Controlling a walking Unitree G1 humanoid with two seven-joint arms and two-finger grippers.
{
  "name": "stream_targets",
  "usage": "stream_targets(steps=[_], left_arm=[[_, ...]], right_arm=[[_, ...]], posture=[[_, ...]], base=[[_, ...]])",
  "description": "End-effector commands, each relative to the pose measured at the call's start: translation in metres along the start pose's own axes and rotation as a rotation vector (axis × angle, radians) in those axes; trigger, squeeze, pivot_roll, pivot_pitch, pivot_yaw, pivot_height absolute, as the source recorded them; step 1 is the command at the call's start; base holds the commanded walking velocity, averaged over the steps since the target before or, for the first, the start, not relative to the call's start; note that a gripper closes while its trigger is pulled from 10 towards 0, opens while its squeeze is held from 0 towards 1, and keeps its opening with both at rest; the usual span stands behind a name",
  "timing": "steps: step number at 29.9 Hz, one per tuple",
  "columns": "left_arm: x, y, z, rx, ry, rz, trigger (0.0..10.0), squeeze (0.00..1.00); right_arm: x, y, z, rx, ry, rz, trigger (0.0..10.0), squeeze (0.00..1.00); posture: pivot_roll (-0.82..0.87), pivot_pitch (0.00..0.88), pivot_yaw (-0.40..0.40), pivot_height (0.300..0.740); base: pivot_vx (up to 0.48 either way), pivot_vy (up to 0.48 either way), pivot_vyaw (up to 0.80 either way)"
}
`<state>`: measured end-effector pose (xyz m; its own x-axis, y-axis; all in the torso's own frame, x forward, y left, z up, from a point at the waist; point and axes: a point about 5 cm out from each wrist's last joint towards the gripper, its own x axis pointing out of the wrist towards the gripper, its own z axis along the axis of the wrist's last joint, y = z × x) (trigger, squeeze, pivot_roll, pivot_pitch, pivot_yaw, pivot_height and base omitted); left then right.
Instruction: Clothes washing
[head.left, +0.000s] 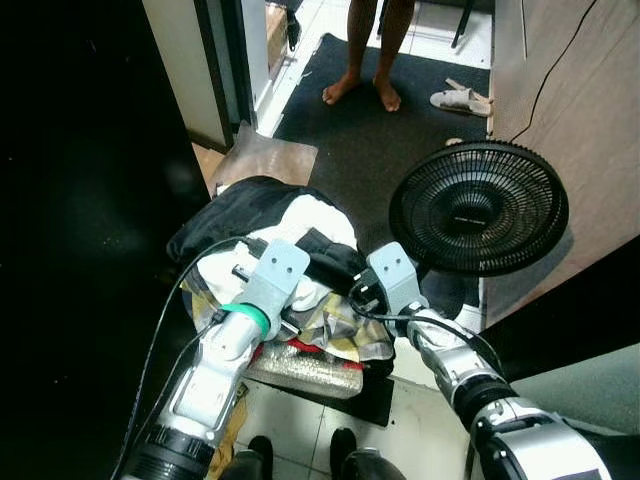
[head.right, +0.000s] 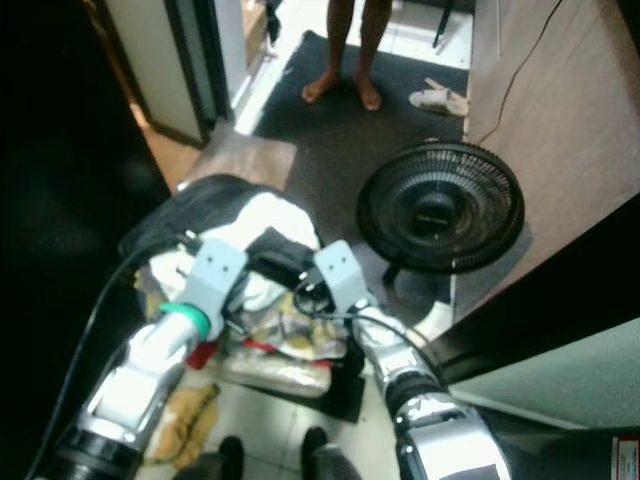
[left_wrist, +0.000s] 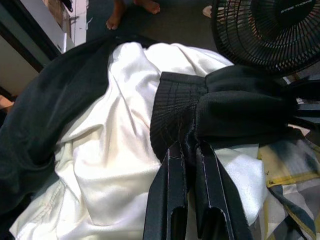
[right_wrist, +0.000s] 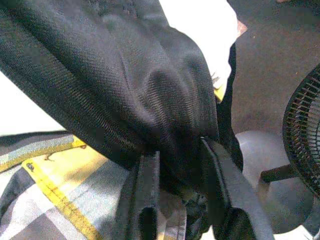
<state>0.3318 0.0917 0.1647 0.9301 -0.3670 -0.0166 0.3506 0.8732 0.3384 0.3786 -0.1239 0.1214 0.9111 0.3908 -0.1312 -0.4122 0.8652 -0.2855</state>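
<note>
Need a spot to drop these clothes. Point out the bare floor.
Bare: dark mat between the clothes pile and the person's feet. Crowded: the fan stands close beside the pile, where both grippers grip a black garment.

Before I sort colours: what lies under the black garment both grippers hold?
Under the black garment lie a white cloth and a yellow plaid cloth; deeper layers of the pile are covered.

At the centre of the left eye view the laundry pile mixes a black ribbed garment (left_wrist: 220, 112), a glossy cream-white cloth (left_wrist: 115, 165) and a grey-and-white plaid cloth with yellow stripes (right_wrist: 55, 190). A dark charcoal garment (left_wrist: 45, 115) wraps its left side. The fan (head.left: 478, 207) at right is black (grille and hub alike). The mat (head.left: 375, 130) at upper centre is dark grey; the sandals (head.left: 460, 99) are off-white.
</note>
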Motion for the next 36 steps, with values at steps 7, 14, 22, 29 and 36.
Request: stream_targets(steps=[7, 14, 22, 29, 36], left_arm=[[-0.008, 0.0, -0.011, -0.012, 0.045, 0.003, 10.0, 0.0], [-0.01, 0.001, -0.013, -0.01, 0.054, 0.015, 10.0, 0.0], [-0.008, 0.005, -0.011, -0.009, 0.044, 0.024, 10.0, 0.0], [-0.012, 0.011, -0.007, -0.012, 0.028, 0.029, 10.0, 0.0], [-0.018, 0.015, -0.005, -0.004, 0.015, 0.019, 10.0, 0.0]], right_arm=[[-0.001, 0.009, -0.01, 0.015, 0.052, 0.023, 0.0, 0.0], [0.001, 0.013, -0.008, 0.018, 0.044, 0.045, 0.0, 0.0], [0.003, 0.009, 0.01, 0.087, -0.076, 0.059, 0.0, 0.0], [0.002, -0.002, 0.051, 0.176, -0.333, 0.011, 10.0, 0.0], [-0.014, -0.029, 0.098, 0.218, -0.569, -0.094, 10.0, 0.0]], posture=[[0.11, 0.422, 0.035, 0.74], [0.11, 0.398, 0.023, 0.74], [0.1, 0.363, 0.027, 0.74], [0.09, 0.297, 0.046, 0.74], [0.08, 0.239, 0.079, 0.74]], base=[[0.0, 0.0, 0.0], [0.0, 0.0, 0.0], [0.0, 0.0, 0.0], [0.0, 0.0, 0.0], [0.0, 0.0, 0.0]])
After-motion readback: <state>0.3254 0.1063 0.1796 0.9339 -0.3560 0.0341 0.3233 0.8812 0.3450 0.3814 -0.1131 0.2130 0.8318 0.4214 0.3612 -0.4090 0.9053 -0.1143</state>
